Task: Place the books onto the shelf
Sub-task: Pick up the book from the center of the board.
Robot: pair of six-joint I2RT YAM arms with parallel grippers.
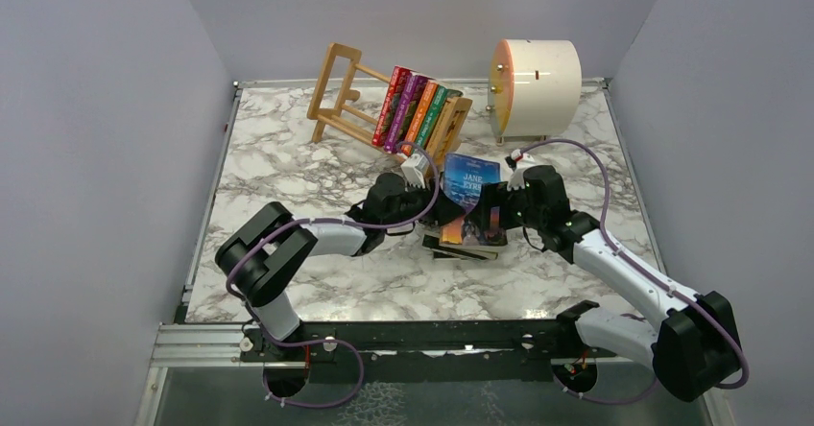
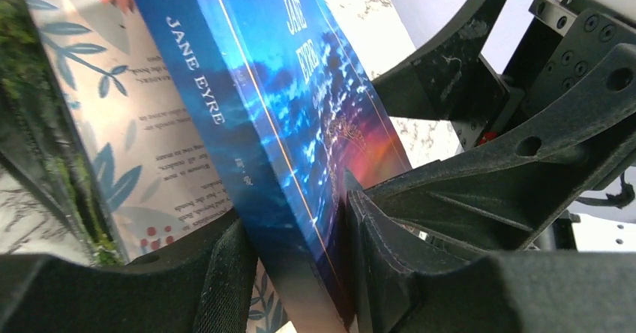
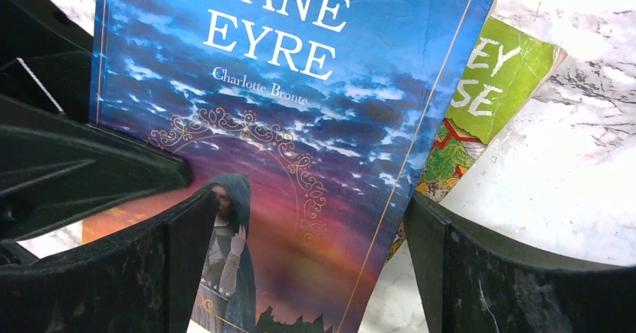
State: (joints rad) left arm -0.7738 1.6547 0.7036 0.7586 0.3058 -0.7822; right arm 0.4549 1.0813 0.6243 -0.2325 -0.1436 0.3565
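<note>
shelf [image 1: 338, 88]: is sitting at the far side of the marble table [image 1: 288, 172], a little left of centre, its light-wood frame lying at a slant across the table.
shelved books [image 1: 415, 109]: are leaning together against the right end piece of the shelf, showing red, purple, orange and green spines.
left gripper [image 1: 440, 211]: is reaching in from the left and grasping the Jane Eyre book [image 1: 473, 184]. In its wrist view the two pads [image 2: 225, 273] are pinching the book across its thickness at the spine edge, one on each cover.
Jane Eyre book: is being held tilted at mid-table, just near of the shelf's right end, with its blue front cover [image 3: 300, 123] facing the right wrist camera.
stack of books [image 1: 463, 248]: is lying flat on the table directly under the held book.
floral-backed book [image 2: 142, 145]: is showing just behind the held book in the left wrist view.
lime-green book [image 3: 499, 78]: is lying on the marble past the held book's right edge.
right gripper [image 1: 507, 205]: is hanging released in front of the cover, jaws spread wide. Bare marble is showing between one finger [image 3: 450, 273] and the book's edge.
cream drum [image 1: 538, 85]: is standing on the far side, just right of the shelf.
</note>
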